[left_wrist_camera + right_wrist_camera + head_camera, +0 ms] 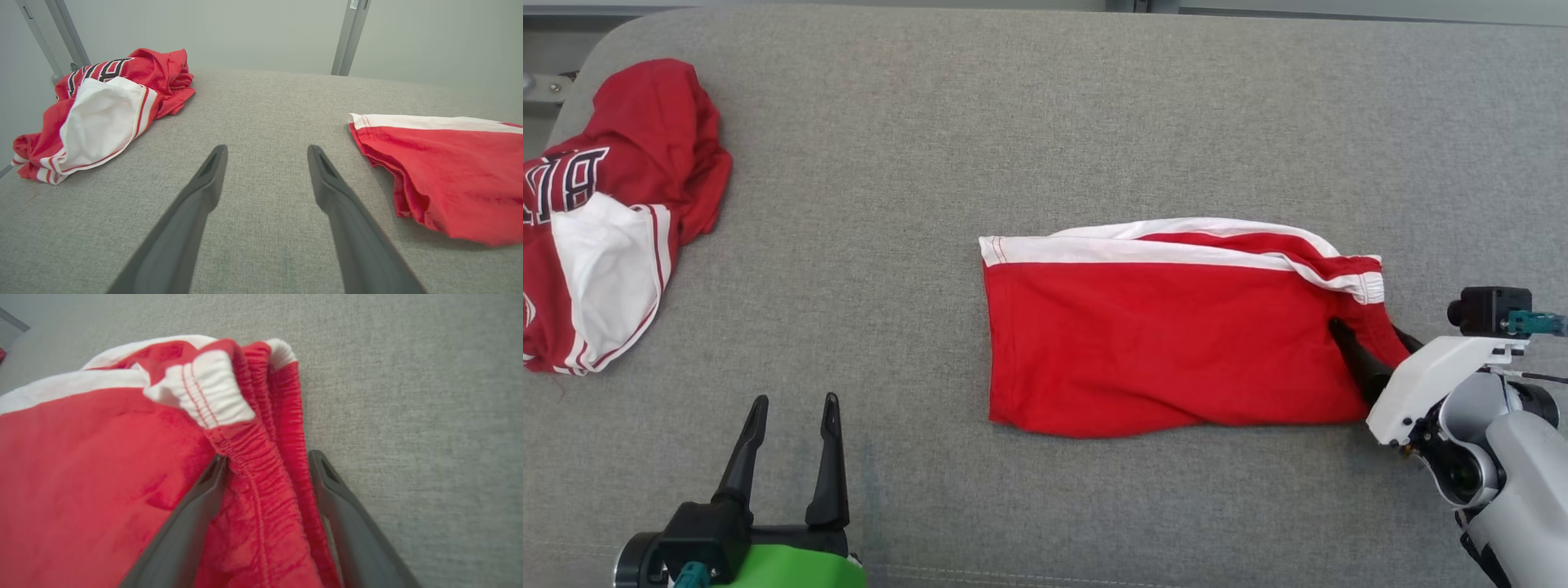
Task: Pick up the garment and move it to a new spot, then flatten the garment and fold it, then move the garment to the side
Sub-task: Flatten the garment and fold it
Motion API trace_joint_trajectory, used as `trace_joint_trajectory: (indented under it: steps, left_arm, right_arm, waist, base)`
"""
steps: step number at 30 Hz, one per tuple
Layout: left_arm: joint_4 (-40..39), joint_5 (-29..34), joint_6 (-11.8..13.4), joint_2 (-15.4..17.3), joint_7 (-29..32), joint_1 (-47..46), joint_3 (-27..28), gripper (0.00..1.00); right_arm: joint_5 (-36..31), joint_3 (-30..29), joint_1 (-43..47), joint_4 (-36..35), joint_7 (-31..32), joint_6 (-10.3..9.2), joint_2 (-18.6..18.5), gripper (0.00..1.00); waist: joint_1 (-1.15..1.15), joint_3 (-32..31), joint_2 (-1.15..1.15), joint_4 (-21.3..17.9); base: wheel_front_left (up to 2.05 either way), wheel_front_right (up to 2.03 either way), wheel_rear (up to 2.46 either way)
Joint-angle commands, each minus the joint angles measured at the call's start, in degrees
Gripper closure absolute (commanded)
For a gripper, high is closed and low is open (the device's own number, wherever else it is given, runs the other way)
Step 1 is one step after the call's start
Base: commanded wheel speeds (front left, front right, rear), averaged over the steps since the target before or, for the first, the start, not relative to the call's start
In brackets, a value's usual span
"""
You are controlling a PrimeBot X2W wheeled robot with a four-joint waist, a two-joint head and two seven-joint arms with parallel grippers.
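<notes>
In the head view, a grey woven upholstered surface point(1045, 98) is seen. The garment, a bright red jersey shirt with white bands and black white-outlined letters point(621, 212), is heaped crumpled at the surface's far left corner. A smaller red pair of shorts with a white side band point(1160, 343) is laid flat right of the middle. The left gripper point(795, 402) is held near the front edge, fingers spread and empty, well apart from both cloths. The right gripper point(1368, 331) is set at the shorts' right end, with one finger partly hidden by the cloth.

In the left wrist view, bare surface is shown between the parted fingers. The garment is seen far to the left, the shorts to the right, and grey metal posts point(349, 36) behind the far edge.

In the right wrist view, the shorts' gathered elastic waistband point(261, 473) is seen lying between the fingers, which stand wide, one on each side of it.
</notes>
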Motion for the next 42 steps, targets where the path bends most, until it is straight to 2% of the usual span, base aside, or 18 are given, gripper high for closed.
trace_joint_trajectory:
  steps: [1, 2, 3, 9, 12, 15, 18, 22, 24, 26, 29, 31, 34, 38, 39, 42]
  left_arm:
    - [0.05, 0.54, -0.52, -0.27, 0.0, 0.39, 0.47, 0.0]
    - [0.11, 0.72, -0.81, -0.46, 0.0, 0.39, 0.85, 0.0]
    - [0.13, 0.93, -0.99, -0.67, 0.0, 0.41, 1.22, 0.0]
    - [0.88, 1.54, -2.54, -1.51, 0.0, 0.72, 2.12, 0.0]
    - [1.74, 1.47, -3.18, -1.59, 0.0, 0.28, 2.31, 0.0]
    - [2.1, 1.43, -3.58, -1.81, 0.0, 0.26, 2.41, 0.0]
    - [2.68, 2.05, -3.84, -1.85, -0.01, 0.82, 2.78, 0.0]
    - [2.97, 2.41, -3.86, -2.02, -0.01, 1.34, 3.62, 0.0]
    - [2.99, 2.38, -3.84, -2.07, -0.01, 1.4, 3.97, 0.0]
    - [3.03, 2.28, -3.62, -2.12, -0.01, 1.71, 4.42, 0.0]
    - [4.29, 2.86, -3.35, -2.18, -0.01, 1.88, 4.15, 0.0]
    - [4.97, 3.14, -2.79, -2.15, -0.01, 0.9, 4.13, 0.0]
    - [5.69, 3.51, -2.6, -2.18, -0.01, -0.93, 3.33, 0.0]
    - [6.79, 4.35, -2.9, -2.19, -0.01, -2.28, 1.39, 0.0]
    - [6.79, 4.35, -2.9, -2.19, -0.01, -2.28, 1.39, 0.0]
    - [7.57, 5.03, -3.01, -2.17, -0.01, -2.73, 0.56, 0.0]
  right_arm:
    - [2.8, 1.9, 0.82, 0.26, 2.0, 0.06, 0.67, 0.22]
    - [5.1, 2.21, 0.56, -0.25, 2.45, 0.06, 0.02, 0.78]
    - [7.37, 2.64, 0.37, -1.11, 2.82, 0.06, -0.56, 1.0]
    - [19.37, 0.25, 1.57, -3.84, 5.61, -0.01, -6.83, 1.0]
    - [23.01, -2.59, 3.36, -2.62, 8.86, -0.01, -12.56, 1.0]
    - [23.24, -6.48, 4.61, -0.16, 10.6, -0.01, -19.31, 1.0]
    - [23.41, -9.44, 5.44, 0.31, 12.39, 0.04, -24.01, 1.0]
    - [23.23, -9.86, 5.99, -6.33, 16.17, 0.04, -27.4, 1.0]
    - [23.01, -9.07, 6.93, -12.21, 17.61, 0.03, -26.82, 1.0]
    - [22.37, -8.29, 7.26, -18.58, 18.43, 0.03, -24.63, 1.0]
    - [20.21, -6.68, 7.24, -25.99, 20.19, 0.03, -19.58, 1.0]
    - [17.26, -5.48, 6.31, -28.26, 21.21, 0.03, -15.21, 1.0]
    - [10.46, -3.45, 4.05, -27.9, 22.63, 0.03, -7.26, 1.0]
    - [1.87, -3.3, 0.76, -22.55, 21.03, 0.04, 3.66, 1.0]
    - [1.87, -3.3, 0.76, -22.55, 21.03, 0.04, 3.66, 1.0]
    - [-2.83, -4.2, -1.57, -18.49, 19.1, 0.04, 10.62, 1.0]
  waist:
    - [0.0, -0.04, 0.0, 0.0]
    - [0.0, -0.07, 0.0, -0.06]
    - [0.0, -0.15, 0.0, -0.23]
    - [0.0, -0.75, 0.0, -1.63]
    - [0.0, -1.12, 0.0, -1.79]
    - [0.0, -1.25, 0.0, -1.99]
    - [0.0, -1.04, 0.0, -2.56]
    - [0.0, -1.02, 0.0, -3.44]
    - [0.0, -1.01, 0.0, -3.89]
    - [0.0, -0.82, 0.0, -4.8]
    - [0.0, -0.47, 0.0, -6.05]
    - [0.0, -0.19, 0.0, -6.69]
    - [0.0, 0.71, 0.0, -7.61]
    - [0.0, 1.1, 0.0, -7.84]
    - [0.0, 1.1, 0.0, -7.84]
    - [0.0, 1.26, 0.0, -7.83]
  base:
    - [0.0, 0.0, 0.0]
    - [0.0, 0.0, 0.0]
    - [0.0, 0.0, 0.0]
    - [0.0, 0.0, 0.0]
    - [0.0, 0.0, 0.0]
    - [0.0, 0.0, 0.0]
    - [0.0, 0.0, 0.0]
    - [0.0, 0.0, 0.0]
    - [0.0, 0.0, 0.0]
    - [0.0, 0.0, 0.0]
    - [0.0, 0.0, 0.0]
    - [0.0, 0.0, 0.0]
    - [0.0, 0.0, 0.0]
    - [0.0, 0.0, 0.0]
    - [0.0, 0.0, 0.0]
    - [0.0, 0.0, 0.0]
